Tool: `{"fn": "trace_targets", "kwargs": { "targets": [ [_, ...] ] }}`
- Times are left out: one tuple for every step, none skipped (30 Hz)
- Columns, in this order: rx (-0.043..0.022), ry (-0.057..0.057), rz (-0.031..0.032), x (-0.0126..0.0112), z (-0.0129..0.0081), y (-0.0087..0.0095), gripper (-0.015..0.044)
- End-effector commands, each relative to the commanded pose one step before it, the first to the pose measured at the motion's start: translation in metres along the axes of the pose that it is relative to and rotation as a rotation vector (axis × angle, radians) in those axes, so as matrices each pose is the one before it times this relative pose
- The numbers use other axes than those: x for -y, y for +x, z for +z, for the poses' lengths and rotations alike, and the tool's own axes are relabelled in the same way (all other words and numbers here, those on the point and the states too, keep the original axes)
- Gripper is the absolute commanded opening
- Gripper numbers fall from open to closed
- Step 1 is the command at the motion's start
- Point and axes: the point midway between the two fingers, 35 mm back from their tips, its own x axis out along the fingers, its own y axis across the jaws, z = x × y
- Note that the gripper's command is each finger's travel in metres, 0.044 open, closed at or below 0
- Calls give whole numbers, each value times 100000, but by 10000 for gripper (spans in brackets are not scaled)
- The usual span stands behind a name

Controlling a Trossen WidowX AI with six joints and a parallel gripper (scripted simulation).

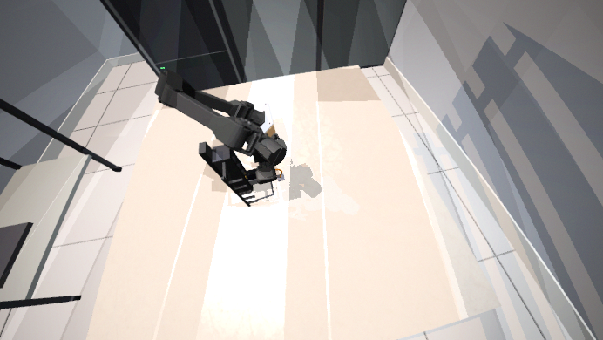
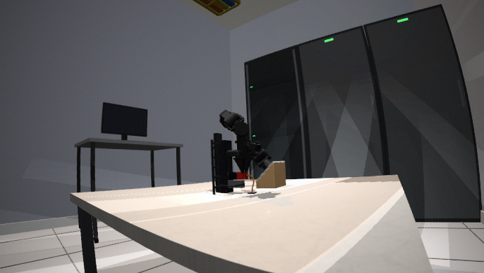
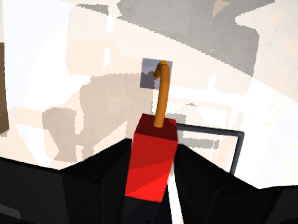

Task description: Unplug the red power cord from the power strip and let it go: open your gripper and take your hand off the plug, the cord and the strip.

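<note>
Gripper (image 3: pixel 149 183) clamped on red plug (image 3: pixel 153 156) beside power strip (image 2: pixel 221 164); I risk dragging strip if prongs bind.

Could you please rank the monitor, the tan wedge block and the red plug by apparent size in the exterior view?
1. monitor
2. tan wedge block
3. red plug, partly hidden by the hand

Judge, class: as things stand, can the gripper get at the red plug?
Very likely yes, it already has it: the wrist view shows the gripper shut on the red plug, its orange cord trailing away with nothing in between.
</note>
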Motion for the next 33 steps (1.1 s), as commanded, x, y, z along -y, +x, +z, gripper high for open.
{"fn": "trace_targets", "kwargs": {
  "targets": [
    [11, 49, -32, 7, 2, -39, 15],
    [0, 0, 0, 0, 0, 0, 8],
    [0, 0, 0, 0, 0, 0, 2],
    [4, -3, -2, 4, 26, -1, 0],
    [8, -5, -3, 7, 53, -3, 0],
    [12, -8, -5, 10, 78, -4, 0],
    [16, -10, -6, 13, 104, -5, 0],
    [19, -13, -7, 16, 129, -6, 0],
    [21, -15, -8, 18, 151, -6, 0],
    [22, -16, -9, 18, 160, -7, 0],
    [21, -15, -8, 17, 162, -6, 0],
    [20, -15, -8, 16, 162, -6, 0],
    [19, -15, -8, 15, 163, -6, 0],
    [18, -15, -8, 13, 163, -6, 0],
    [18, -15, -7, 12, 163, -6, 0],
    [17, -15, -7, 11, 163, -6, 0],
    [16, -14, -7, 10, 164, -6, 0],
    [15, -14, -7, 9, 164, -6, 0],
    [14, -14, -7, 7, 164, -6, 0],
    [13, -14, -6, 6, 164, -6, 0],
    [-113, -80, -19, -30, -157, 38, 26],
    [-247, -173, -37, -69, -338, 83, 53],
    [-157, -108, -21, -46, -210, 53, 79],
    [0, 0, 0, 0, 0, 0, 105],
    [0, 0, 0, 0, 0, 0, 131],
    [0, 0, 0, 0, 0, 0, 157],
    [0, 0, 0, 0, 0, 0, 184],
    [0, 0, 0, 0, 0, 0, 210],
    [0, 0, 0, 0, 0, 0, 236],
    [0, 0, 0, 0, 0, 0, 263],
    [0, 0, 0, 0, 0, 0, 289],
    [0, 0, 0, 0, 0, 0, 315],
    [0, 0, 0, 0, 0, 0, 341]
  ]
}}
